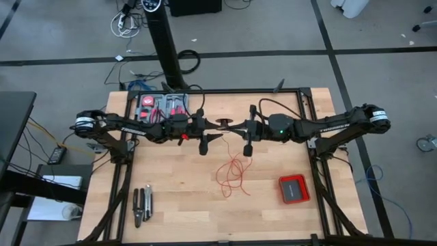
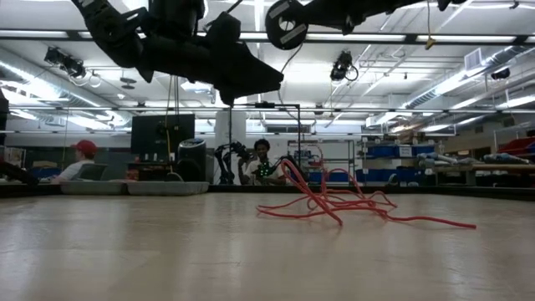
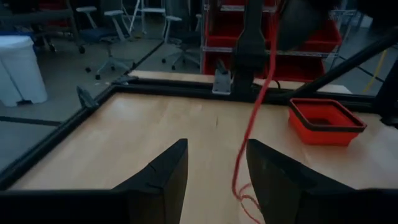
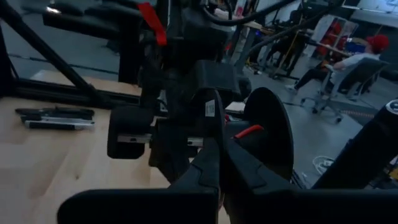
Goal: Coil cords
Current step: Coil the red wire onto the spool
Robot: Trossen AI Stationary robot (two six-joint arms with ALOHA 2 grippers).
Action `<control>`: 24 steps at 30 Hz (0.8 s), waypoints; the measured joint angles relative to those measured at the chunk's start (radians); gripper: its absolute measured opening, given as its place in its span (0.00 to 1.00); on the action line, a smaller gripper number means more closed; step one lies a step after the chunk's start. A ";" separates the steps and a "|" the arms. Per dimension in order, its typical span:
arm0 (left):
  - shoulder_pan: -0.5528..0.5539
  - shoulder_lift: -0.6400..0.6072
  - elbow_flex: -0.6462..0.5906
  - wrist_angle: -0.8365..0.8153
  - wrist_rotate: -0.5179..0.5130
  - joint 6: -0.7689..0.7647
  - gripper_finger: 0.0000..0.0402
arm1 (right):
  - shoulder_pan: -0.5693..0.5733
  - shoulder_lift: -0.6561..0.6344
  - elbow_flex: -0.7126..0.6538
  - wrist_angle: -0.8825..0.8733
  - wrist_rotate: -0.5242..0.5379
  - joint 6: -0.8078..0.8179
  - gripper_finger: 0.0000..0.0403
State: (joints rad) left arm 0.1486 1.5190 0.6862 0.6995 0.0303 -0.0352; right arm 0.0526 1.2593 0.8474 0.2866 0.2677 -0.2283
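Two arms meeting nose to nose above the middle of the bench [image 1: 171, 205], both held high off the wood. Left gripper [image 1: 205, 140] with jaws part open, only the red strand between them in the left wrist view. Right gripper [image 1: 235, 127] with jaws pressed together, apparently pinching a small black spool [image 1: 224, 123] that sits in the gap between the two arms; exact contact hard to confirm, since the right wrist view shows only closed dark fingers against a dark disc. Red wire [image 1: 233, 171] mostly uncoiled: a strand hanging down from the spool area, then a loose squiggly pile on the bench below and slightly to the right arm's side. Long axis of the hanging strand roughly vertical, running from the spool down to the pile; the pile itself sprawls in loops toward the near edge. From the left wrist camera, the strand drops between the open jaws, slightly toward one finger. Left arm looks the nearer one for catching the strand, judging by that view. Likely key relation: strand already between the left jaws, so probably no forward reach needed before closing. Red box [image 1: 293, 188] and pliers [image 1: 143, 205] well apart, out of play.
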 joint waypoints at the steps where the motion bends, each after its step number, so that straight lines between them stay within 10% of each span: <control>1: 0.000 0.001 0.000 0.000 0.009 0.001 0.42 | 0.003 0.005 0.000 0.000 0.006 -0.007 0.00; 8: 0.000 0.000 0.000 -0.004 -0.013 0.041 0.37 | 0.006 0.016 0.000 0.026 0.009 -0.010 0.00; 14: -0.002 0.000 0.000 -0.037 -0.044 0.079 0.04 | 0.006 0.016 0.000 0.015 0.005 -0.009 0.00; 24: 0.002 -0.135 0.000 -0.199 -0.107 0.144 0.00 | 0.005 -0.007 0.000 -0.095 0.009 0.033 0.00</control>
State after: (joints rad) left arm 0.1501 1.3840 0.6861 0.5010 -0.0768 0.1090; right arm 0.0577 1.2524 0.8471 0.1914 0.2767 -0.1950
